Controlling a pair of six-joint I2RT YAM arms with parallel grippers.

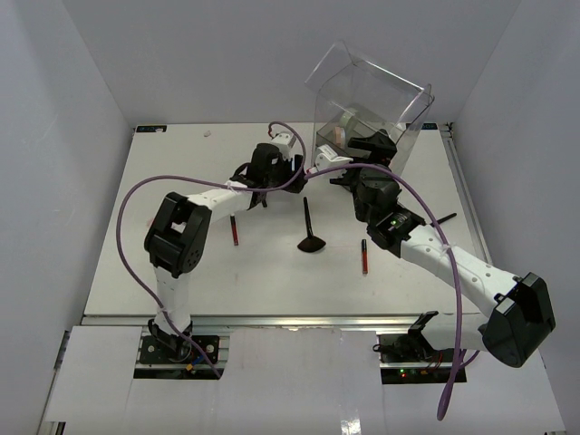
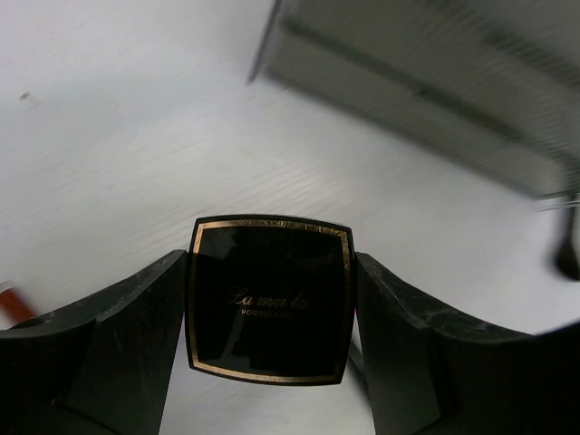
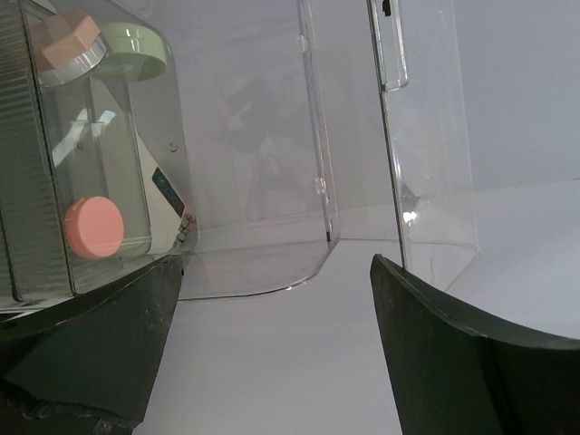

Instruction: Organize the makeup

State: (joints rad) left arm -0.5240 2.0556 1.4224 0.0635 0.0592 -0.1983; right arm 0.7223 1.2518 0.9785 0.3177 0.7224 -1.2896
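A square black compact with a gold rim sits between the fingers of my left gripper, which is shut on it just above the white table. In the top view the left gripper is at mid-table and hides the compact. My right gripper is open and empty, facing the tilted clear box; from above the right gripper is at the box's base. A black fan brush and two dark-red pencils lie on the table. A jar with a pink octagonal lid is inside the box.
A green-rimmed jar and a pink round lid also sit in the box's drawers. A thin dark stick lies by the right forearm. A purple cable loops over the left arm. White walls enclose the table.
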